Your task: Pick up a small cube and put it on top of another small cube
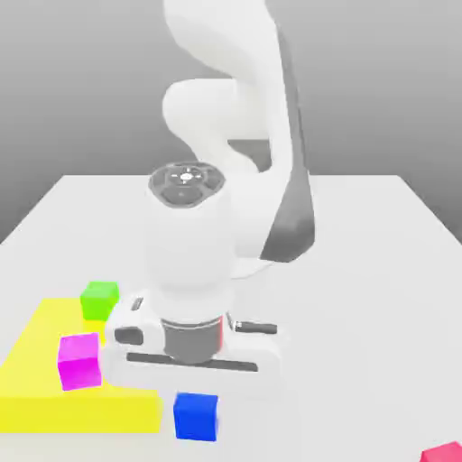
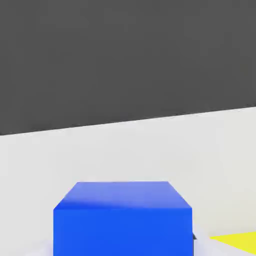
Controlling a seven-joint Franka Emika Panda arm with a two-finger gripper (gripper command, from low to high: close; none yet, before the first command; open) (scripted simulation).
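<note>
White tabletop [image 1: 361,271] under grey backdrop carries a yellow patch [image 1: 54,379]; end effector [image 1: 194,383] clamps the blue cube [image 1: 196,416].

White arm [image 1: 226,180] bends low over table [image 1: 361,271]. Red cube [image 1: 196,416] nearest; green cube [image 1: 99,300] and magenta cube [image 1: 79,360] on yellow patch [image 1: 36,379], left.

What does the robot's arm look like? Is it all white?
Mostly white. The arm is made of fat, rounded, smooth segments, with a dark grey panel down one side. A round grey cap sits on top of the wrist. The end effector is a white block with a grey collar and dark slots.
</note>
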